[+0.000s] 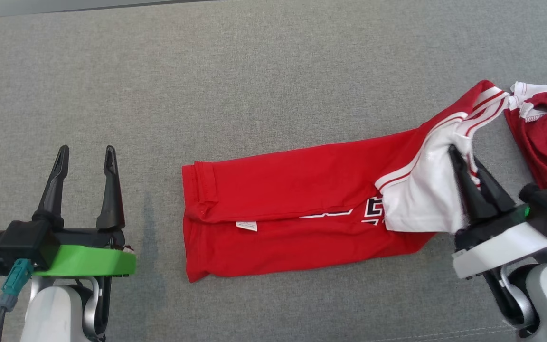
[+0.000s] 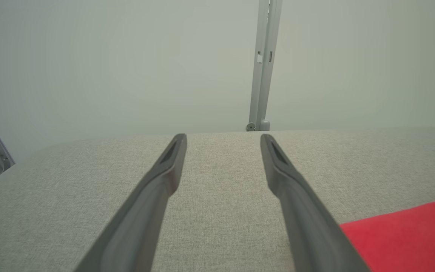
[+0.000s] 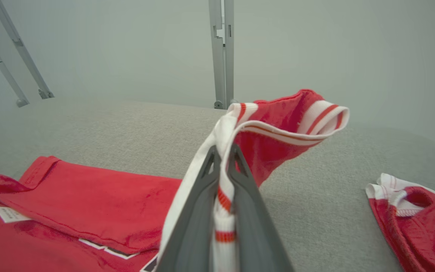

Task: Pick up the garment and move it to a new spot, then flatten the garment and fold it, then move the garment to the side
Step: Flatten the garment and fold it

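The garment (image 1: 297,199) is a red shirt with white, red-striped trim, lying folded lengthwise across the grey padded surface (image 1: 254,71). Its right end is bunched and twisted, ending short of the right edge of the head view. My right gripper (image 1: 458,154) is shut on the white striped trim and lifts that fold off the surface. In the right wrist view the striped band is pinched between the fingers of that gripper (image 3: 223,151), with the red cloth (image 3: 89,204) spread to the left. My left gripper (image 1: 86,154) hovers open left of the garment, apart from it, and in its own view (image 2: 223,139) holds nothing.
A white label (image 1: 246,226) shows on the garment's folded edge. Bare grey surface (image 2: 221,181) stretches ahead of the left gripper and behind the garment. A metal frame post (image 3: 221,53) stands beyond the far edge.
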